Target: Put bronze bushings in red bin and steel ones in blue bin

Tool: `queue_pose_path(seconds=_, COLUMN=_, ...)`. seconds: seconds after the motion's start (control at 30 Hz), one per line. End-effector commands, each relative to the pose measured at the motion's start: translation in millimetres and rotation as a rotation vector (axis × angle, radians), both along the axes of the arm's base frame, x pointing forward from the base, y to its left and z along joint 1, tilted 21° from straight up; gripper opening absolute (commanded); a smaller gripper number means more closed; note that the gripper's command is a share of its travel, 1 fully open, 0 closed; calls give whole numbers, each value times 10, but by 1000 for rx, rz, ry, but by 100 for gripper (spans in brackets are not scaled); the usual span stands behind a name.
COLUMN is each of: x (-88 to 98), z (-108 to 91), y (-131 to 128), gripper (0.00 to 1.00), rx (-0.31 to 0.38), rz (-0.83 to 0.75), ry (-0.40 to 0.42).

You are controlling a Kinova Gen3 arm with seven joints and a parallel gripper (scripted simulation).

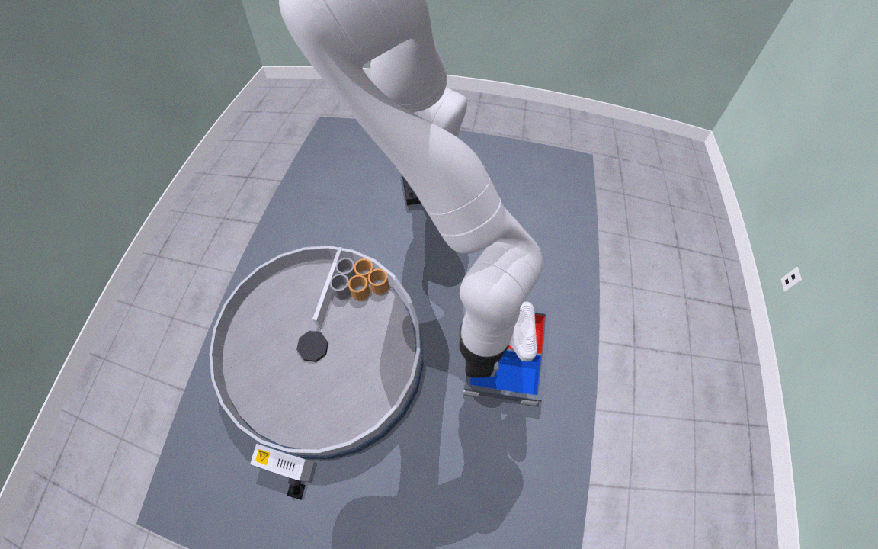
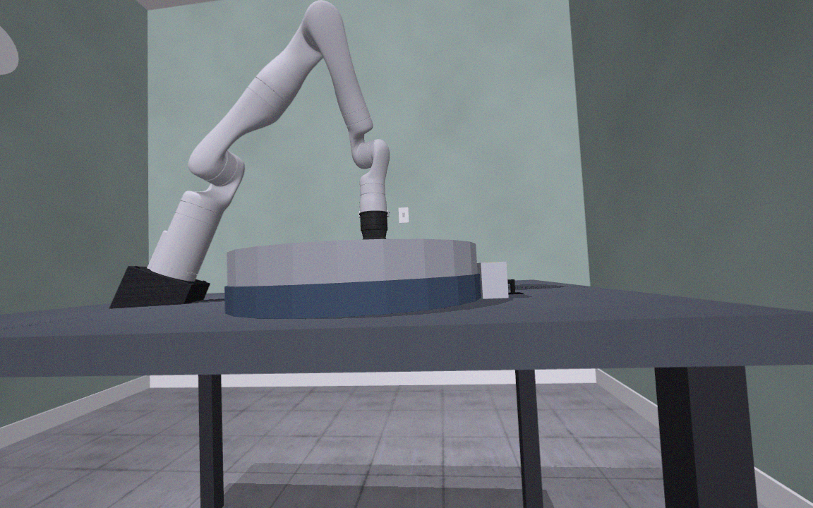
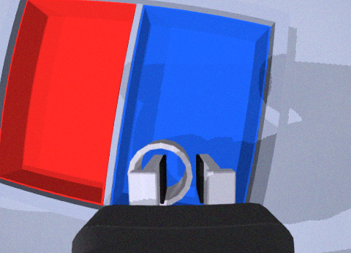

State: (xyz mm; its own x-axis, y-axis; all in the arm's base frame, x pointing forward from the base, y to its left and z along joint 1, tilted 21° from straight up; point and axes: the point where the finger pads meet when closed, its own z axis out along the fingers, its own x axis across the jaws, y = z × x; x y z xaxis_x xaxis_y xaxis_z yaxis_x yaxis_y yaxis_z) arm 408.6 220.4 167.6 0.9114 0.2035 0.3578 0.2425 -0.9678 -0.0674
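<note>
Over the blue bin (image 1: 523,375) (image 3: 208,81), your jaws (image 1: 480,368) (image 2: 374,226) stand apart; descending off-centre could tip the steel bushing (image 3: 188,172).

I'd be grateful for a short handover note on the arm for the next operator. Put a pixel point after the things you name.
Gripper (image 1: 480,368) (image 2: 373,226) (image 3: 181,171): over the blue bin (image 1: 523,372) (image 3: 205,81), fingers partway apart; grip unclear.
Pale bushing (image 3: 188,166): around or below one finger, apparently steel.
Turntable (image 1: 257,368) (image 2: 352,300): three bronze bushings (image 1: 359,293), two steel bushings (image 1: 341,293).
Done: no delivery visible; blue bin partly hidden, red bin (image 1: 540,334) (image 3: 73,81) shows none.
Left: settle the pale one, sort those five.
</note>
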Motion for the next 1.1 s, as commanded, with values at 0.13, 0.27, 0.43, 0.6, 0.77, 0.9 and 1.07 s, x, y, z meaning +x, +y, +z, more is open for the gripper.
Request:
queue_pose_path(seconds=0.13, x=1, z=19, y=-4, gripper=47, rx=0, rz=-1, ry=-2)
queue_pose_path(seconds=0.27, x=-5, z=37, y=-7, gripper=47, rx=0, rz=-1, ry=-2)
queue_pose_path(seconds=0.43, x=-11, z=54, y=-10, gripper=47, rx=0, rz=-1, ry=-2)
queue_pose_path(seconds=0.6, x=-14, z=65, y=-12, gripper=47, rx=0, rz=-1, ry=-2)
queue_pose_path(seconds=0.77, x=-14, z=65, y=-12, gripper=47, rx=0, rz=-1, ry=-2)
queue_pose_path(seconds=0.9, x=-21, z=81, y=-14, gripper=47, rx=0, rz=-1, ry=-2)
queue_pose_path(seconds=1.07, x=-25, z=93, y=-16, gripper=47, rx=0, rz=-1, ry=-2)
